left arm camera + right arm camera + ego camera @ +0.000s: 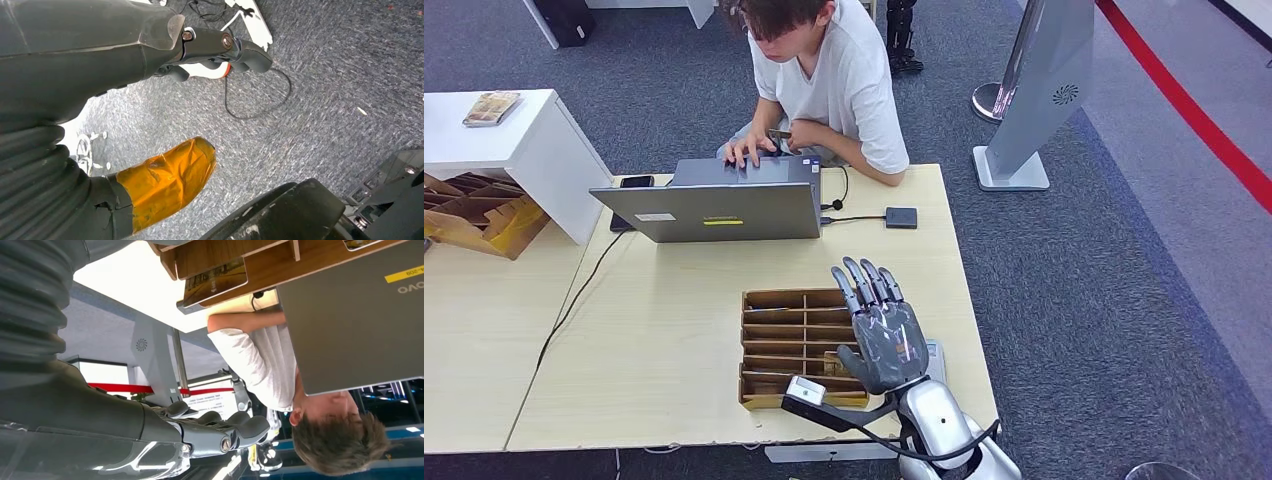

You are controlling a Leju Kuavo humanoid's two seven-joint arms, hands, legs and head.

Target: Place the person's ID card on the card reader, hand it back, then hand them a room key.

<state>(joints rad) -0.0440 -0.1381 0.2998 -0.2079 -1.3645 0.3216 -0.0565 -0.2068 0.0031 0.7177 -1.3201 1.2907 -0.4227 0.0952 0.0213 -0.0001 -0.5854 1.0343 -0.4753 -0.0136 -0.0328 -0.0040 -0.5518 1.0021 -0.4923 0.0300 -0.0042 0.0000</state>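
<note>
The right hand (883, 335) floats flat over the tray (796, 345), fingers straight, holding nothing. The left hand (150, 55) hangs empty, fingers bent. A person (824, 70) sits at twelve o'clock.

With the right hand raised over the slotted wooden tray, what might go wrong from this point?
1. The right hand is open with its fingers spread above the wooden tray; lowering it this way may hit the thin dividers instead of taking a card.
2. The person looks at the laptop, both hands near its keyboard, so a handover may go unnoticed.
3. The cable to the small black device crosses the table and could snag during a forward reach.
</note>
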